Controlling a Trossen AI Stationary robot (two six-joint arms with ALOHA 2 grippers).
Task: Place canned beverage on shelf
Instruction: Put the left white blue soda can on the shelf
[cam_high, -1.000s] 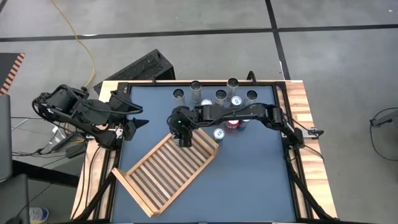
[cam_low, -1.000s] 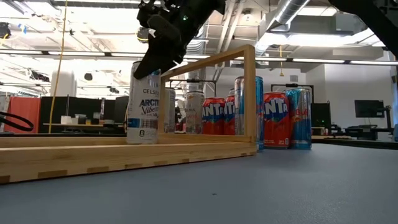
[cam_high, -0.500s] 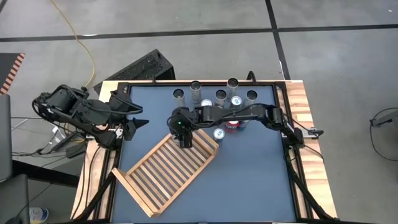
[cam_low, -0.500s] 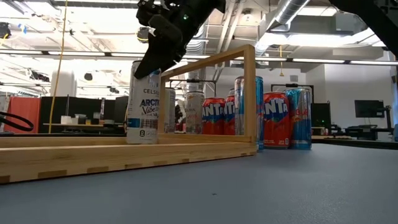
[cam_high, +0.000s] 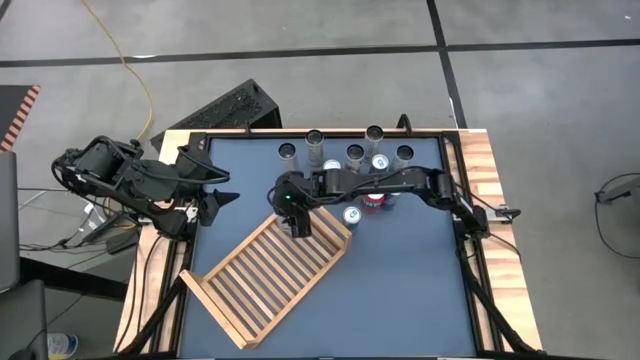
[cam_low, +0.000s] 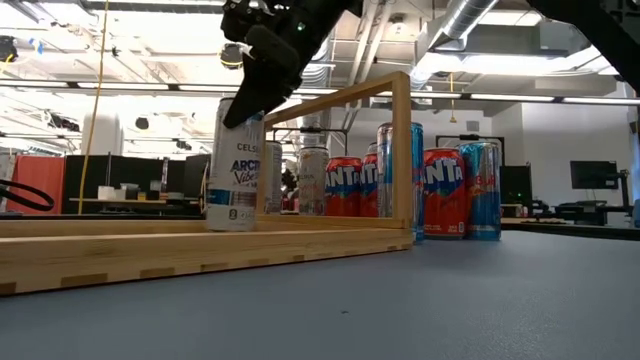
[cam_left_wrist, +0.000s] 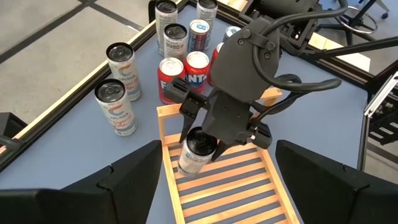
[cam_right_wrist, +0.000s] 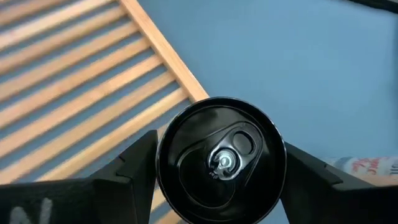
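The tall white can with the black top (cam_low: 233, 165) stands up straight on the slats of the big flat rack of light wood (cam_high: 262, 276), in the corner near the group of other cans. The right gripper (cam_left_wrist: 200, 138) hangs right over it, with one dark finger on each side of the can's top. From the wrist camera, the fingers (cam_right_wrist: 134, 160) look like they are just beside the rim, so it is hard to say if they squeeze it or have let go. The left gripper (cam_high: 222, 198) waits open at the left edge of the blue table (cam_high: 410, 270). Red, blue and silver cans (cam_low: 443, 192) stand behind the rack.
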